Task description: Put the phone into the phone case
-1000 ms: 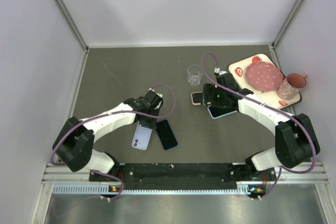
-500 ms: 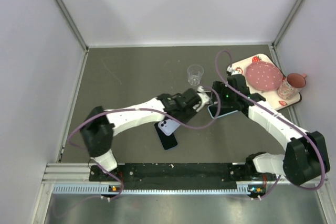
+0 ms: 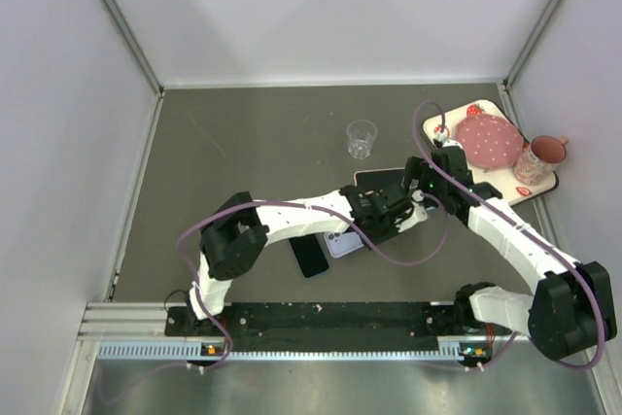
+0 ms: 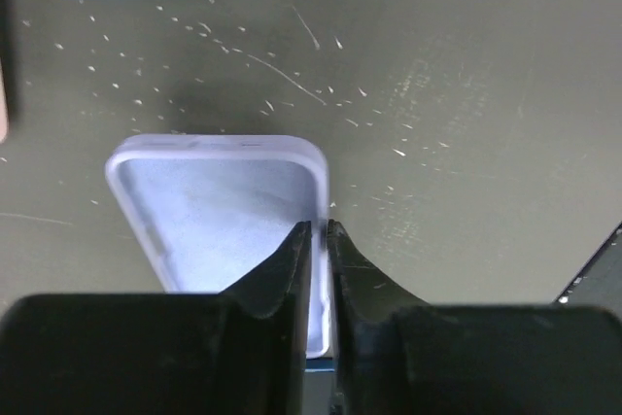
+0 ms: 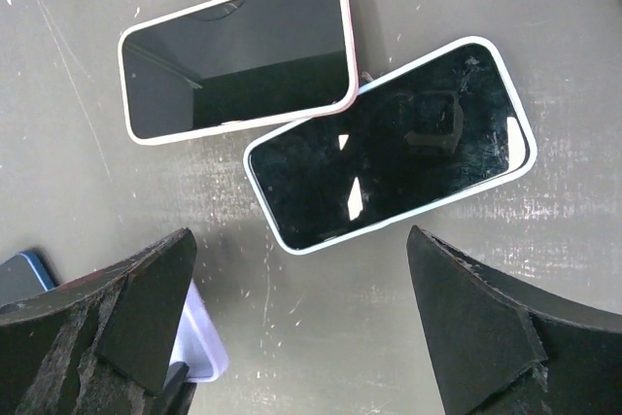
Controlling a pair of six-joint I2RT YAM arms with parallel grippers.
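Note:
The lilac phone case (image 4: 214, 206) faces open side up at table level, and my left gripper (image 4: 318, 232) is shut on its right side wall. From above, the case (image 3: 340, 244) lies just right of a bare black phone (image 3: 310, 257), under my left gripper (image 3: 362, 230). My right gripper (image 5: 299, 233) hangs open over the table with nothing between its fingers. Just beyond it lie a light-blue-rimmed phone (image 5: 389, 143) and a pink-rimmed phone (image 5: 238, 55). A corner of the case (image 5: 201, 349) shows by its left finger.
A clear cup (image 3: 362, 138) stands behind the phones. At the back right a white tray (image 3: 445, 128) holds a pink dotted plate (image 3: 489, 141) and a pink mug (image 3: 546, 153). White walls close in the table on three sides.
My left arm has swung right, carrying the lilac case from beside the black phone's left to its right. My right arm has drawn back off the two cased phones, still open.

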